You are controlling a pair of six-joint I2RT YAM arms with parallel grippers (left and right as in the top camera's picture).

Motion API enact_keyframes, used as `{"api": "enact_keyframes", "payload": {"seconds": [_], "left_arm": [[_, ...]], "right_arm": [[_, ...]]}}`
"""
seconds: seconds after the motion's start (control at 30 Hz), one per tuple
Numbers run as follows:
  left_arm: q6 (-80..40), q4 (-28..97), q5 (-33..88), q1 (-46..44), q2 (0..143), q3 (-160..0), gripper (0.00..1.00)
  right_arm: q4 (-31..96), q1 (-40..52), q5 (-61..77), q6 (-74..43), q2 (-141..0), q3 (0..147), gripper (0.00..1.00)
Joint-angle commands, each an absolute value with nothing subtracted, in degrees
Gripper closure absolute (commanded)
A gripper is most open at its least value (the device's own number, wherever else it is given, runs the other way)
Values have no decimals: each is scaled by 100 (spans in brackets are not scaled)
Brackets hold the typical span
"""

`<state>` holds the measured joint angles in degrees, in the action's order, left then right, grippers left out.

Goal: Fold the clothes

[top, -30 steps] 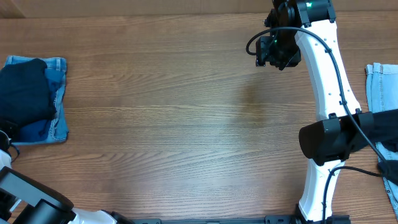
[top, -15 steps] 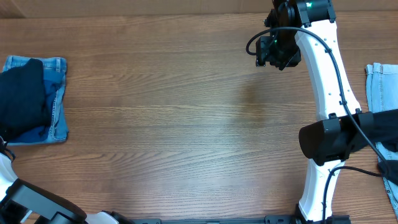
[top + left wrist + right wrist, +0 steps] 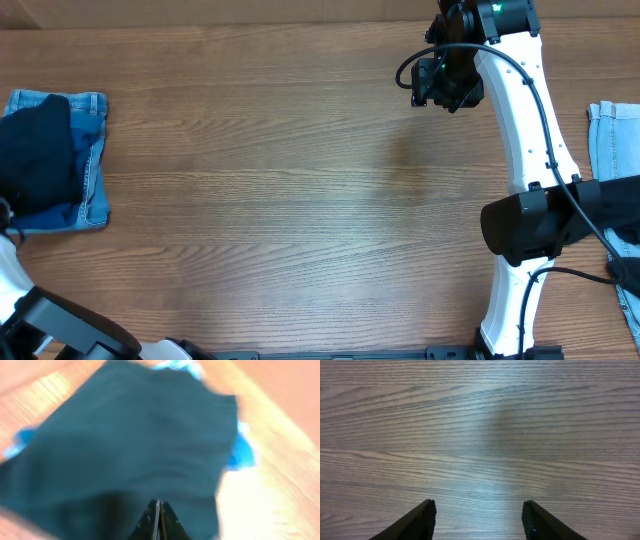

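The dark garment (image 3: 38, 150) lies at the far left edge of the overhead view, about midway up the frame. It rests on top of a folded blue denim piece (image 3: 93, 150), whose brighter cloth shows along the garment's top, right and lower sides.

Both sit on the surface (image 3: 280, 200), a brown wood-grain top with long horizontal streaks that fills almost the whole overhead frame. A paler strip runs along the very top. At the right edge lies a piece of light blue denim (image 3: 608, 135), with darker material below it that is partly hidden by the arm.

The garment is plain, matte and near-black navy. It is soft and loosely bunched, with rounded edges and shallow folds. In the left wrist view it is blurred and covers most of the frame, with bits of blue showing at its upper and right borders.

The left end effector (image 3: 159, 519) is at the lower centre of that view, right at the near edge of the dark cloth. Its fingers (image 3: 154, 516) are pressed together with no gap between them. The blur hides whether any cloth is caught between them.

The right end effector (image 3: 479, 522) is well apart from the garment, in the upper right of the overhead frame at the end of a white arm (image 3: 520, 110). Its fingers are spread above bare wood and grip nothing.
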<state>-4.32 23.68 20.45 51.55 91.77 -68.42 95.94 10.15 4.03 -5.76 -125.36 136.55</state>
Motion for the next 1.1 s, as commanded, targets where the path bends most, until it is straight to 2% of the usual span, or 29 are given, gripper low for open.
{"api": "enact_keyframes", "payload": {"seconds": [0.0,0.03,0.07,0.1,0.17,0.23,0.27,0.33,0.4,0.5,0.63,0.83,0.9,1.07], "left_arm": [[1278,3618,2556,3833,9063,-8584,92],[1258,3728,3135,3586,9063,-8855,84],[814,3732,3570,3382,9063,-9043,82],[270,3697,3771,3253,9063,-9083,75],[-607,3750,3774,3240,9076,-8980,73],[-1570,3750,3686,3511,9076,-8667,69],[-2394,3833,3509,3854,9076,-8390,68],[-3186,4069,3127,4425,9076,-8005,65],[-3133,4034,3301,4967,9074,-7719,63],[-2882,2814,4775,6018,9074,-7050,63],[-2932,1459,5052,6947,9113,-6086,52],[-3253,-628,5826,6890,9915,-5920,49],[-3332,-969,5850,6783,10195,-5920,47],[-3522,-1426,5767,6434,11321,-5922,35]], "right_arm": [[9557,993,370,-602,-12324,13721,41],[9524,993,370,-602,-12324,13721,41],[9496,993,370,-602,-12324,13721,41],[9478,993,370,-602,-12324,13721,41],[9489,993,368,-600,-12324,13721,41],[9515,993,368,-596,-12324,13721,40],[9518,993,368,-596,-12324,13721,40],[9535,993,368,-596,-12324,13721,39],[9535,993,368,-582,-12324,13721,40],[9526,993,366,-578,-12335,13721,40],[9526,993,370,-580,-12335,13721,39],[9550,996,416,-604,-12335,13721,40],[9550,996,416,-604,-12335,13721,40],[9616,996,414,-602,-12335,13721,40]]}}
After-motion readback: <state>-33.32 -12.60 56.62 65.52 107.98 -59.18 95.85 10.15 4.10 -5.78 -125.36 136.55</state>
